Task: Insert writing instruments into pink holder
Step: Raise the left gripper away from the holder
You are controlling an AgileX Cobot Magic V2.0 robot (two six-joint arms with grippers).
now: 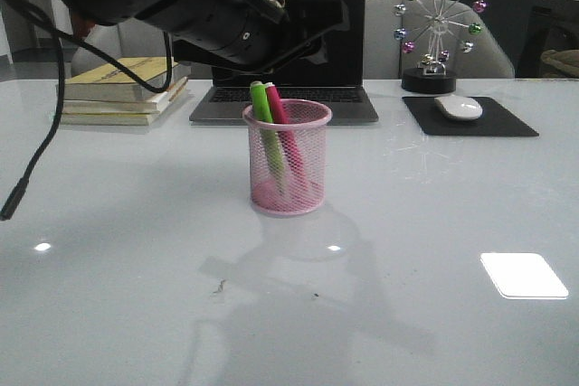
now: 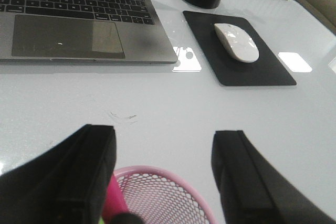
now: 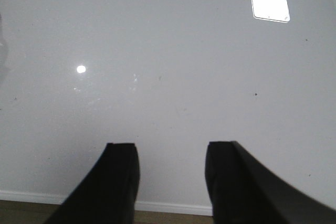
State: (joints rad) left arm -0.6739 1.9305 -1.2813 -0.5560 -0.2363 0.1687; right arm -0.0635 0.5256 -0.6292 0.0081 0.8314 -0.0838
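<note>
— Where are the markers?
— The green marker (image 1: 261,108) and pink marker (image 1: 277,106) stand in the pink cup (image 1: 288,162) on the surface (image 1: 434,250).
— Your pincers?
— My left pincer (image 2: 164,174) gapes wide above the cup; my right pincer (image 3: 170,179) is wide too, empty.

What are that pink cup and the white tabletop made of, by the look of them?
The pink holder looks like painted metal wire mesh: the two markers show through its fine lattice wall, and the rim is a solid band. The table has a hard, glossy white surface, perhaps glass or lacquer, since it mirrors ceiling lights and the cup's outline; which one I can't tell.
</note>
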